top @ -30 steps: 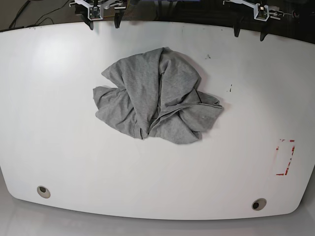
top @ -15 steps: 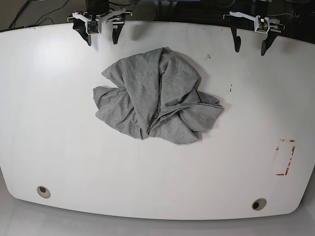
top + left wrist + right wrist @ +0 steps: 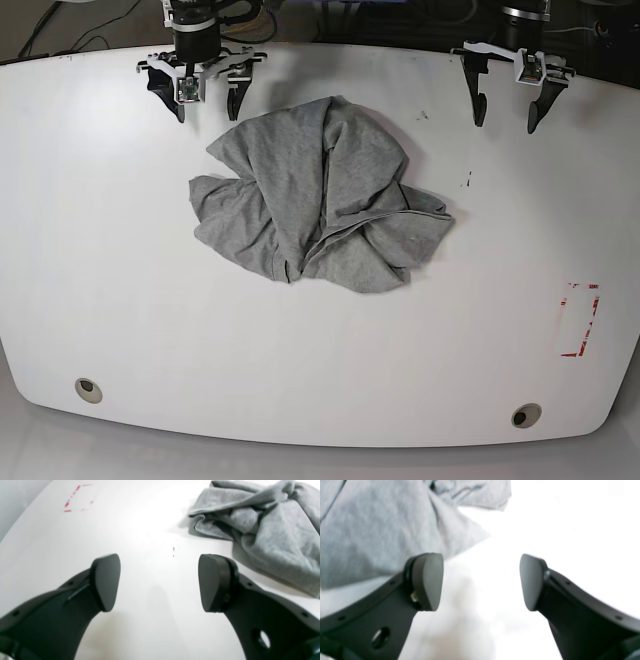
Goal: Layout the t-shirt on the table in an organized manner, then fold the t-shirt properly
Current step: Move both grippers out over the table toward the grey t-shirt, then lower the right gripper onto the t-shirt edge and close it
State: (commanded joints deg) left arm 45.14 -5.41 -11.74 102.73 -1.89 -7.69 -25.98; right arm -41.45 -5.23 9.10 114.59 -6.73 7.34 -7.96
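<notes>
A: Two grippers, both with jaws spread wide and nothing between them. Left gripper [image 3: 507,108] sits over the far edge of the table [image 3: 100,250], on the base view's right; right gripper [image 3: 204,101] sits over the far edge on that view's left.

B: Contact with the cloth?

A: None seen. In the left wrist view the left gripper [image 3: 157,582] has bare white tabletop between its dark pads [image 3: 106,581], with a small dark speck [image 3: 173,551] just beyond them. The shirt [image 3: 262,527] lies off to the upper right of that view, apart from the pads.

B: Right side?

A: The right gripper [image 3: 480,581] hangs close to the shirt [image 3: 382,530]; grey fabric fills the upper left of its view, behind the left pad [image 3: 430,580]. Cannot tell whether that pad touches cloth. View is blurred.

B: Shirt state?

A: The shirt [image 3: 318,195] is a crumpled heap, folds overlapping, near the table's middle, towards the far edge. Nearer the right gripper than the left.

B: Other marks?

A: Red dashed rectangle [image 3: 579,320] near the table's right edge, well apart from the shirt. Grey grommets [image 3: 88,389] at the two near corners.
</notes>
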